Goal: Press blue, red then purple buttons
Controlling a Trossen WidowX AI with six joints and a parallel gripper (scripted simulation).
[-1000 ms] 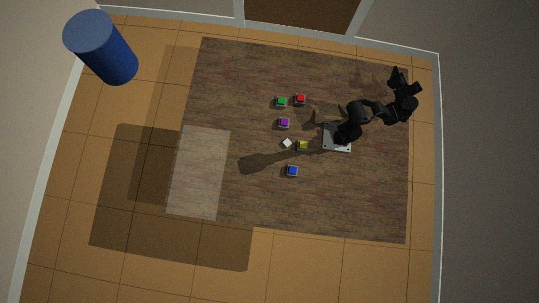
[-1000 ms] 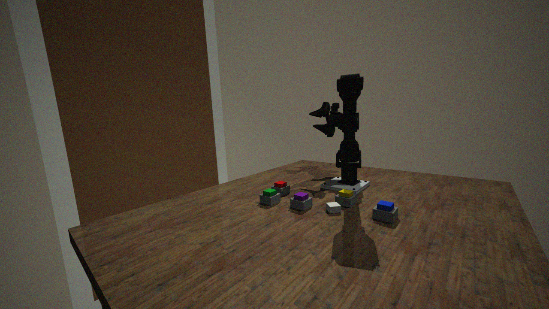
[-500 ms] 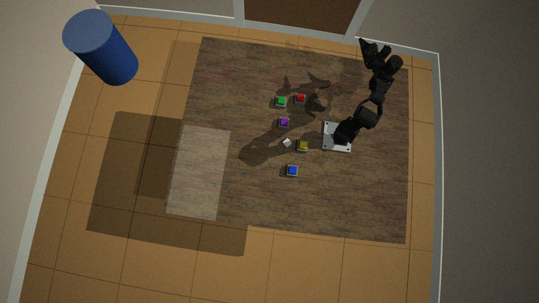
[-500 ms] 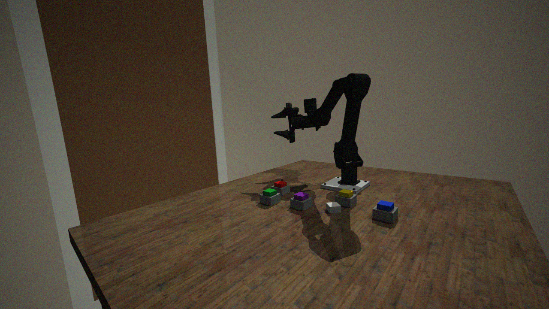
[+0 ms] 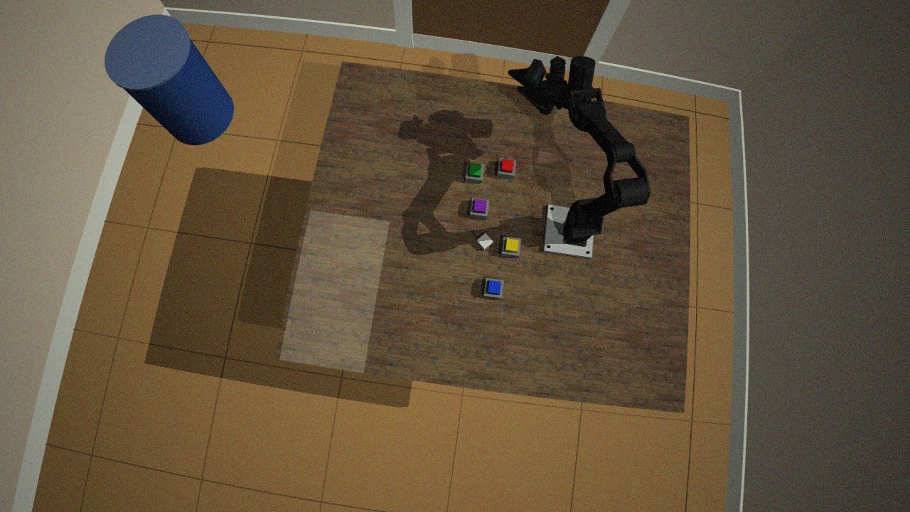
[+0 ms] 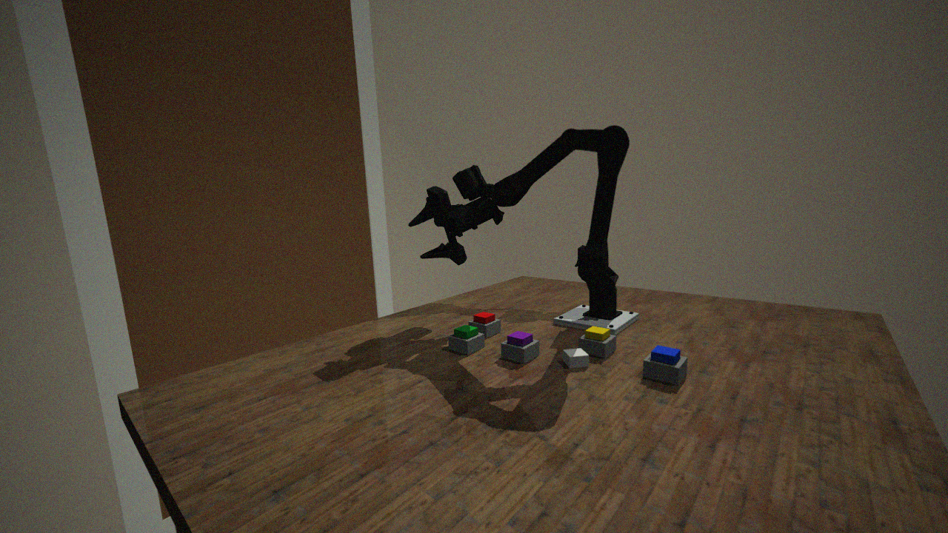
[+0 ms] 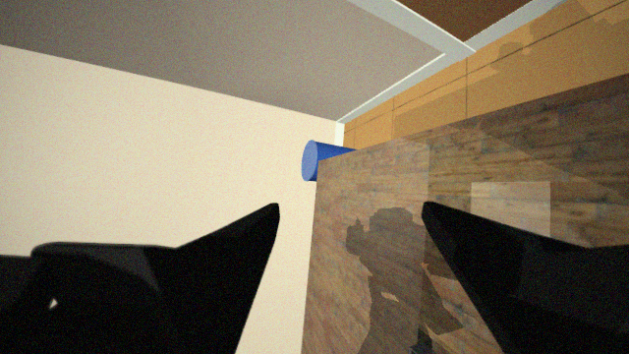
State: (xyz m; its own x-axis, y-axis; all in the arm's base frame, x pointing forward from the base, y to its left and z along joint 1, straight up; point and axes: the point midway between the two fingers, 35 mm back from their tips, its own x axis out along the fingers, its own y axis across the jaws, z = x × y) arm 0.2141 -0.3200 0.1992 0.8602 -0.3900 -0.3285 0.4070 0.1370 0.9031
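Observation:
The blue button (image 5: pixel 493 287) (image 6: pixel 664 355) stands apart from the others, at the near end of the group in the top view. The red button (image 5: pixel 507 165) (image 6: pixel 483 317) is at the far end, beside the green one. The purple button (image 5: pixel 480 206) (image 6: pixel 519 338) sits between the green button and the white block. All five caps stand raised on grey housings. My gripper (image 5: pixel 514 80) (image 6: pixel 415 240) (image 7: pixel 350 209) is open and empty. It is high above the table, beyond the red button towards the door side, touching nothing. No button shows in the wrist view.
A green button (image 5: pixel 474 171) (image 6: pixel 465 332) is close beside the red one. A yellow button (image 5: pixel 511 244) (image 6: pixel 597 333) has a small white block (image 5: pixel 485 242) (image 6: pixel 575 358) near it. A large blue cylinder (image 5: pixel 184 95) (image 7: pixel 311 160) stands off the table (image 5: pixel 604 350) (image 6: pixel 762 450).

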